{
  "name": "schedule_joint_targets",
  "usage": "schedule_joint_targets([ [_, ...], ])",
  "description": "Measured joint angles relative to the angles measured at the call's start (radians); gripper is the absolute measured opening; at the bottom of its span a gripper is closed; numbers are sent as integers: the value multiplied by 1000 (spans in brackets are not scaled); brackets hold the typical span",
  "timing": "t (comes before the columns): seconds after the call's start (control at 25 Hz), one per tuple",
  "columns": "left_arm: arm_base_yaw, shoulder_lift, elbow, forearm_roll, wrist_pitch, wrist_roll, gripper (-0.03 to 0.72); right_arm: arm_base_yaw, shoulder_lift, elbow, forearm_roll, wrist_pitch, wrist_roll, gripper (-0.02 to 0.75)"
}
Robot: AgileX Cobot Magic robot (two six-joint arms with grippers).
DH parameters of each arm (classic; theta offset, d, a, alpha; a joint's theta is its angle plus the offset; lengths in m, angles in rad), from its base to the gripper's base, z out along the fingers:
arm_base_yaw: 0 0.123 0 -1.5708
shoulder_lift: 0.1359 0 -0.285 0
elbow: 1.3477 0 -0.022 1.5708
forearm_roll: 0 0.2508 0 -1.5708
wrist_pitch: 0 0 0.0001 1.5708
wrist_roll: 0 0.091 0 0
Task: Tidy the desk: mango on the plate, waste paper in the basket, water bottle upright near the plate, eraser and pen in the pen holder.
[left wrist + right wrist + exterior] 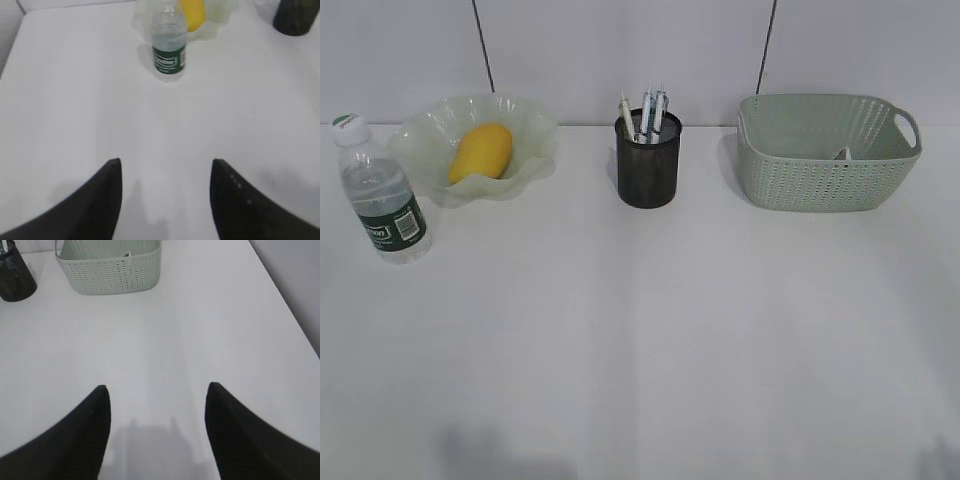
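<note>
With the mango (480, 151) on the plate (525, 120) upper left, water bottle (382, 190) upright beside it, both end effectors (165, 197) (156, 427) gape empty; withdraw clear of everything.

1. Your right gripper (156, 392) hangs over the bare white desk (210, 330), jaws spread wide with nothing between them.
2. Ahead, the basket (110, 272) sits at the top edge, a scrap of white showing inside.
3. The pen holder (15, 275) stands just left of it, partly cropped.
</note>
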Motion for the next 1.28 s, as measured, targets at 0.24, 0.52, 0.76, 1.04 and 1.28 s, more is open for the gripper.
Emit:
schedule_joint_targets([
  [0.24, 70, -80, 0, -3, 0, 1, 425, 0, 0, 0, 1, 0, 0, 479],
  [0.52, 76, -83, 1, -6, 0, 1, 424, 0, 0, 0, 1, 0, 0, 479],
  [0.76, 76, -83, 2, -7, 0, 1, 424, 0, 0, 0, 1, 1, 0, 479],
  [1.04, 76, -83, 2, -7, 0, 1, 423, 0, 0, 0, 1, 1, 0, 479],
  [1.28, 76, -83, 2, -7, 0, 1, 423, 0, 0, 0, 1, 1, 0, 479],
])
